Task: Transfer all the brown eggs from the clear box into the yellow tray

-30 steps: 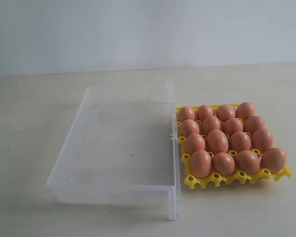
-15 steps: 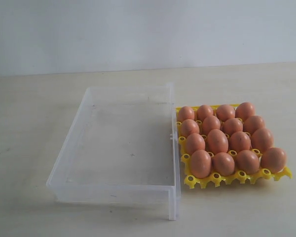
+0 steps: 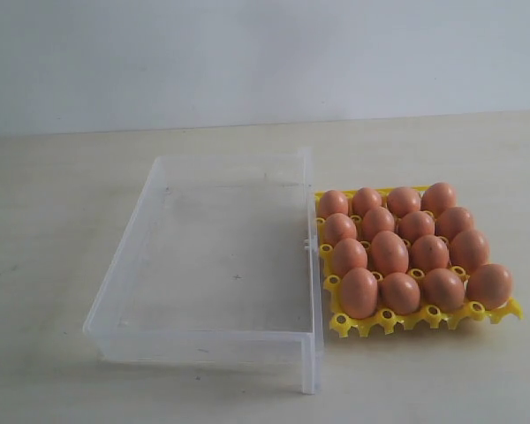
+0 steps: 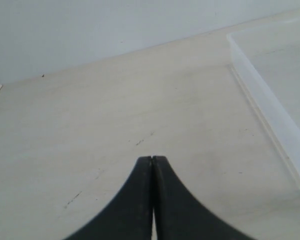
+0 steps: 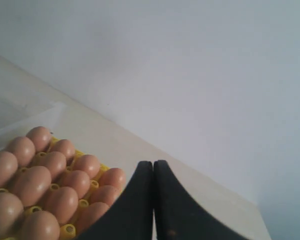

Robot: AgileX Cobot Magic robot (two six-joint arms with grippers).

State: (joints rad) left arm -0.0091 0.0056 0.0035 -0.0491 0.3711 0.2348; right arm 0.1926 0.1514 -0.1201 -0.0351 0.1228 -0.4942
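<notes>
Several brown eggs (image 3: 389, 252) fill the yellow tray (image 3: 424, 319) at the right of the exterior view. Beside it on the left lies the clear box (image 3: 214, 340), with no egg inside. Neither arm shows in the exterior view. In the left wrist view my left gripper (image 4: 152, 159) is shut with nothing in it, over bare table beside one wall of the clear box (image 4: 270, 112). The right wrist view has my right gripper (image 5: 153, 163) shut and holding nothing, off to one side of the brown eggs (image 5: 65, 202) in the yellow tray (image 5: 67, 230).
The pale table (image 3: 62, 212) runs back to a plain light wall (image 3: 265, 53). The box and tray stand side by side, almost touching.
</notes>
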